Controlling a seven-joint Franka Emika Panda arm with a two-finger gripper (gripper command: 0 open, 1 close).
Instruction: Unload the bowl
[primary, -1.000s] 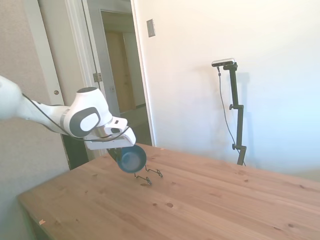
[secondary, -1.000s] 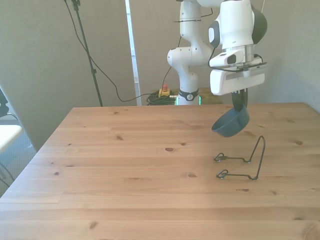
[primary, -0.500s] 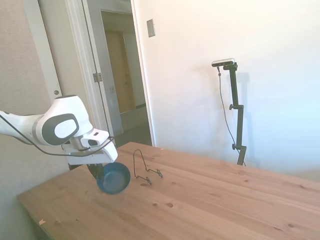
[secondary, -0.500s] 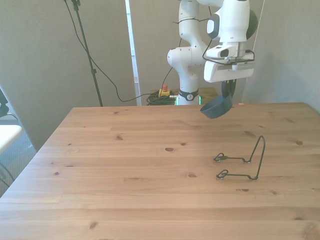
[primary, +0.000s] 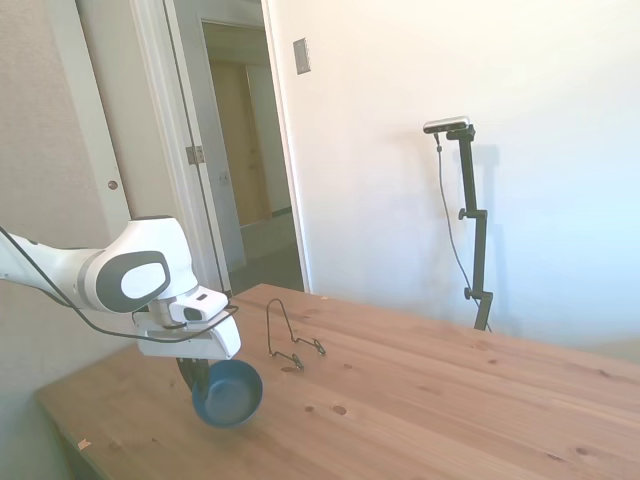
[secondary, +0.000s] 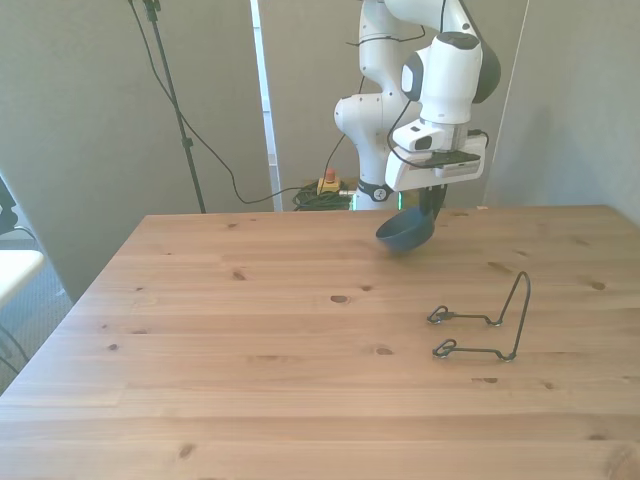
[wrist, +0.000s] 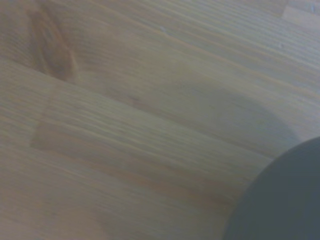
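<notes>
Fingers clamped on the bowl's rim, bowl tilted below them, just above table

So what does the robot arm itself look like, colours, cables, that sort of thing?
The arm is glossy white with rounded, tube-like links and dark grey caps at the joints. A thin black cable loops loosely along the wrist. The gripper sits under a boxy white hand block, and its fingers are dark. Near the base a green light glows.
</notes>
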